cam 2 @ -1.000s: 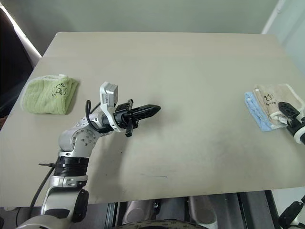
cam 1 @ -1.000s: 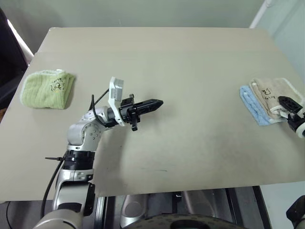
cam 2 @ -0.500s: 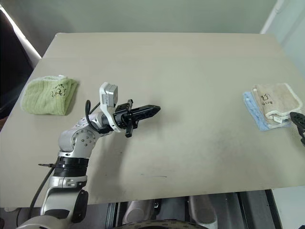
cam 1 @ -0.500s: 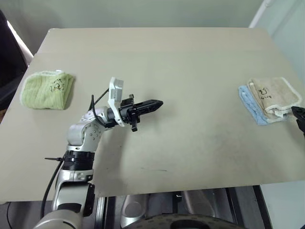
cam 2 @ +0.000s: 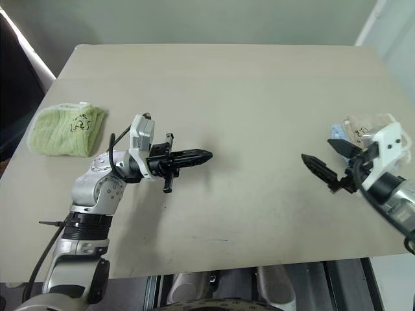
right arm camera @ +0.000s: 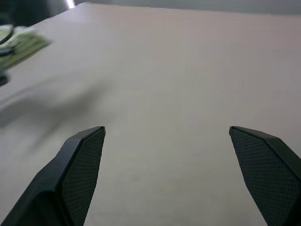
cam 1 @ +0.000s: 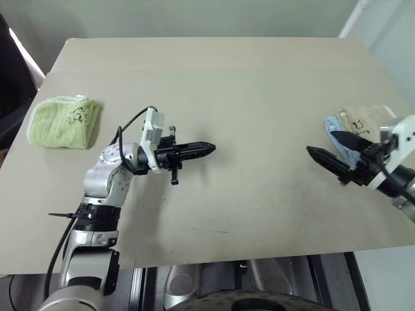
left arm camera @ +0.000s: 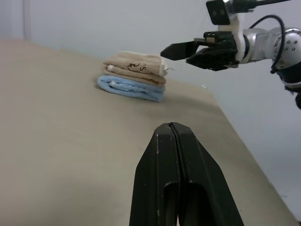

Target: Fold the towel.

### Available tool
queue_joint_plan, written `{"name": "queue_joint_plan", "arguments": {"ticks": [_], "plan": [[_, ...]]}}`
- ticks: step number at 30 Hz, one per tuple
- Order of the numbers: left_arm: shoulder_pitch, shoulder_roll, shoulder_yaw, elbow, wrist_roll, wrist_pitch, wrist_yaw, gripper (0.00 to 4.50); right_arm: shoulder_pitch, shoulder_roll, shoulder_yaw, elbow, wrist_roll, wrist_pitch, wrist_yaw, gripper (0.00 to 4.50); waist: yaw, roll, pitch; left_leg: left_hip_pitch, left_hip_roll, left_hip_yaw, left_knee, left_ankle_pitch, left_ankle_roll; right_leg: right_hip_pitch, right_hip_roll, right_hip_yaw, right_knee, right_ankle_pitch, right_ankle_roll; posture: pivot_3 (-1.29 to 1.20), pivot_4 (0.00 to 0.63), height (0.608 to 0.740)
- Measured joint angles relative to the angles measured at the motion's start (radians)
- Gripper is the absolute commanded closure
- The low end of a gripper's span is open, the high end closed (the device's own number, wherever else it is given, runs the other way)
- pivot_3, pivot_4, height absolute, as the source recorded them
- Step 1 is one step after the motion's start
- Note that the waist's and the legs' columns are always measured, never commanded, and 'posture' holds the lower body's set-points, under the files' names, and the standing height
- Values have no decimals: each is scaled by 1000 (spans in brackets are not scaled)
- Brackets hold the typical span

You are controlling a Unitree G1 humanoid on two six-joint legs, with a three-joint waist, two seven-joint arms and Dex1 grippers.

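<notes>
The towel [left arm camera: 136, 62] lies folded at the right edge of the surface [cam 1: 246, 91], stacked on a blue cloth [left arm camera: 129, 87] — a neat pile, so I judge the folding done or nearly so. My right end effector [cam 1: 331, 150] hangs just beside that pile, toward the middle of the surface, fingers spread wide and holding nothing; from the head views it partly hides the towel. Standing apart like that, it looks clear of the cloth rather than poised to pinch it.

My left end effector [cam 1: 206, 148] points level across the middle of the surface toward the pile, its two fingers pressed together on nothing. It is well apart from the towel — I read it as parked out of the way, with no cloth left for it to hold. A green cloth [cam 1: 65, 120] sits folded near the left edge, close beside my left arm and well away from the right.
</notes>
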Motion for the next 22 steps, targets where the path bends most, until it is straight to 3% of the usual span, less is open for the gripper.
{"name": "queue_joint_plan", "arguments": {"ticks": [2, 12, 22], "plan": [[12, 19, -12, 0, 20, -17, -15, 3588, -11, 8, 23, 0, -22, -19, 4, 0, -1, 0, 0, 0, 0, 1, 0, -1, 0, 0, 0, 0, 0, 0, -1, 0, 150, 703], [37, 78, -12, 17, 43, -57, -52, 30, -8, 14, 69, 11, -73, -65, 54, 0, -2, 0, 0, 1, 0, 0, 0, -1, 0, 0, 0, 0, 0, 0, -2, 0, 150, 703], [86, 80, -21, 12, 97, -133, -29, 30, 15, -13, 68, 28, -81, -75, 129, 0, -3, 0, 0, 0, 0, 0, 0, -1, -1, -1, 0, 0, 0, -1, -3, 0, 150, 703]]}}
